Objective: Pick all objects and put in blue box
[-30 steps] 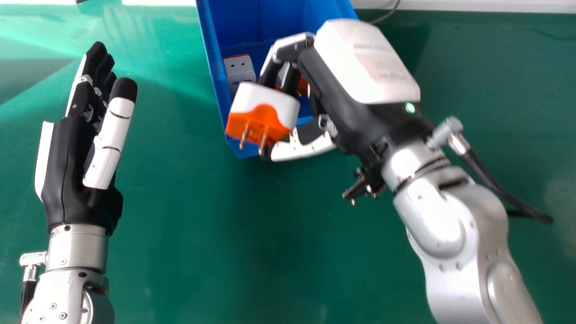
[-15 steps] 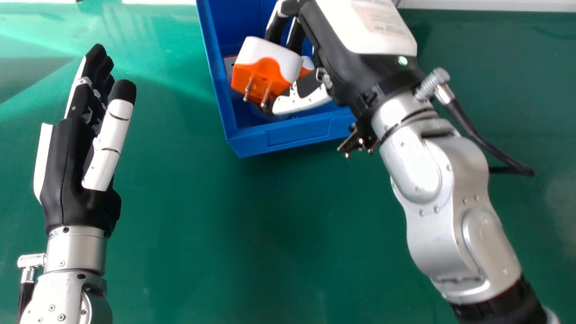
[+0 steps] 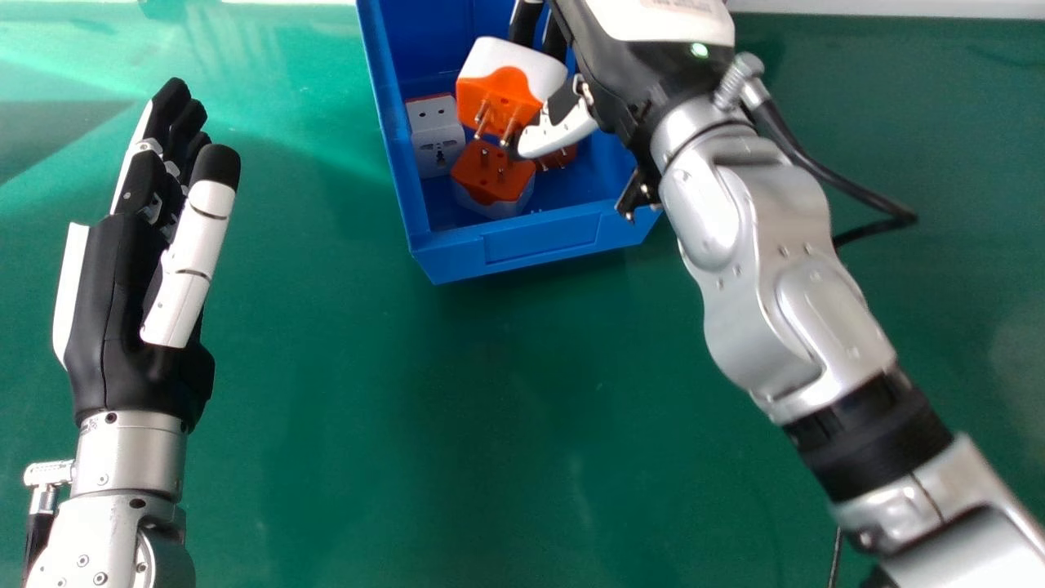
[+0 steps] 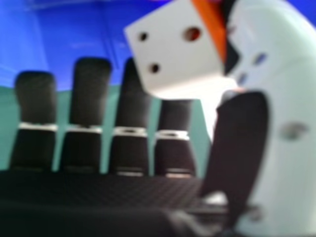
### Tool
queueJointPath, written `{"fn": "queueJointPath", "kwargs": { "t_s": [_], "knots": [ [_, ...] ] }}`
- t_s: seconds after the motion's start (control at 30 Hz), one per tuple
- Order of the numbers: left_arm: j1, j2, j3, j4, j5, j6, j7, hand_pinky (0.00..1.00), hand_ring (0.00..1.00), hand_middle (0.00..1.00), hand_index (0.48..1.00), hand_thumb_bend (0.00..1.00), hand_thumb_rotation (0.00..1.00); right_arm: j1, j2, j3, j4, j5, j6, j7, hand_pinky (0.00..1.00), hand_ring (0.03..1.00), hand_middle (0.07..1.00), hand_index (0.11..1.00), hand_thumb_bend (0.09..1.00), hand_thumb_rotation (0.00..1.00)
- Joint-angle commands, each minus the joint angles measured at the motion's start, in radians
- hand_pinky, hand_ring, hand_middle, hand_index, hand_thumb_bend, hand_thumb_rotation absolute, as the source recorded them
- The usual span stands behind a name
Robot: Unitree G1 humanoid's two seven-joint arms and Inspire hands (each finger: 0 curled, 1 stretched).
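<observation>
The right hand (image 3: 562,135) held an adapter (image 3: 508,86) between fingers and thumb, over the box (image 3: 539,245). Adapter judged light, rigid, slightly slippery; flat sides offered best purchase, clear of the pins (image 3: 482,116). The left hand (image 3: 122,318) was idle, fingers extended.

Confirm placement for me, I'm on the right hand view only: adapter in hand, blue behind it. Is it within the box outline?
Observer: Yes. In the head view the held adapter sits within the rim outline of the blue box.
Operator: Anything else in there?
Observer: At least three more: a white socket adapter by the left wall, an orange-faced adapter nearer the front wall, and a third adapter partly behind the thumb of the right hand.
Operator: Held one's orientation?
Observer: Its pins angle toward the front wall, their tips overlapping the orange-faced adapter in view. Can't tell if they touch.
</observation>
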Motion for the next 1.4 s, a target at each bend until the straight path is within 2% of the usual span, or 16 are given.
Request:
{"fn": "queueJointPath", "kwargs": {
  "t_s": [0.0, 0.03, 0.17, 0.3, 0.57, 0.67, 0.8, 0.93, 1.1, 1.2, 1.37],
  "knots": [
    [0.003, 0.004, 0.003, -0.033, 0.004, -0.006, 0.004, 0.98, 0.97, 0.96, 0.932, 0.64, 0.64, -0.072, 0.014, 0.004, 0.041, 0.016, -0.022, -0.053, 0.3, 0.399, 0.477, 0.489, 0.484, 0.13],
    [0.004, 0.004, 0.002, -0.032, 0.004, -0.007, 0.004, 0.97, 0.97, 0.96, 0.931, 0.64, 0.64, -0.081, 0.019, 0.004, 0.068, 0.025, -0.031, -0.074, 0.29, 0.393, 0.471, 0.49, 0.485, 0.13],
    [0.008, 0.007, -0.004, -0.03, 0.019, -0.018, 0.005, 0.97, 0.96, 0.96, 0.93, 0.64, 0.64, -0.132, 0.041, 0.035, 0.176, 0.026, -0.01, -0.088, 0.3, 0.401, 0.477, 0.49, 0.485, 0.12],
    [0.008, 0.001, -0.003, -0.029, 0.017, -0.018, 0.007, 0.98, 0.97, 0.96, 0.935, 0.64, 0.65, -0.163, 0.048, 0.058, 0.252, 0.042, -0.032, -0.107, 0.31, 0.421, 0.498, 0.49, 0.484, 0.12],
    [0.013, -0.002, -0.009, -0.039, 0.031, -0.01, 0.021, 0.98, 0.97, 0.96, 0.933, 0.63, 0.66, -0.208, 0.059, 0.097, 0.348, 0.045, -0.042, -0.121, 0.32, 0.444, 0.53, 0.489, 0.485, 0.12],
    [0.015, -0.005, -0.01, -0.037, 0.026, -0.015, 0.014, 0.98, 0.97, 0.96, 0.933, 0.63, 0.66, -0.226, 0.065, 0.099, 0.38, 0.055, -0.046, -0.126, 0.32, 0.45, 0.54, 0.489, 0.486, 0.12],
    [0.022, -0.008, -0.011, -0.043, 0.033, -0.013, 0.018, 0.98, 0.97, 0.96, 0.933, 0.63, 0.66, -0.27, 0.06, 0.127, 0.444, 0.047, -0.058, -0.137, 0.32, 0.45, 0.541, 0.489, 0.487, 0.12],
    [0.027, -0.011, -0.012, -0.041, 0.033, -0.017, 0.018, 0.99, 0.98, 0.96, 0.938, 0.62, 0.67, -0.308, 0.057, 0.131, 0.485, 0.058, -0.059, -0.149, 0.3, 0.418, 0.52, 0.491, 0.498, 0.08],
    [0.031, -0.011, -0.014, -0.036, 0.026, -0.027, 0.008, 1.0, 0.98, 0.97, 0.944, 0.61, 0.67, -0.348, 0.062, 0.118, 0.549, 0.098, -0.083, -0.158, 0.29, 0.395, 0.485, 0.512, 0.504, 0.03],
    [0.032, -0.011, -0.014, -0.035, 0.002, -0.023, -0.01, 1.0, 0.98, 0.97, 0.944, 0.61, 0.67, -0.373, 0.068, 0.131, 0.601, 0.101, -0.1, -0.176, 0.29, 0.39, 0.484, 0.508, 0.506, 0.02],
    [0.037, -0.001, -0.018, -0.033, 0.0, -0.022, -0.029, 1.0, 0.99, 0.97, 0.948, 0.61, 0.67, -0.418, 0.1, 0.132, 0.689, 0.118, -0.101, -0.19, 0.27, 0.37, 0.482, 0.505, 0.507, 0.02]
  ]
}}
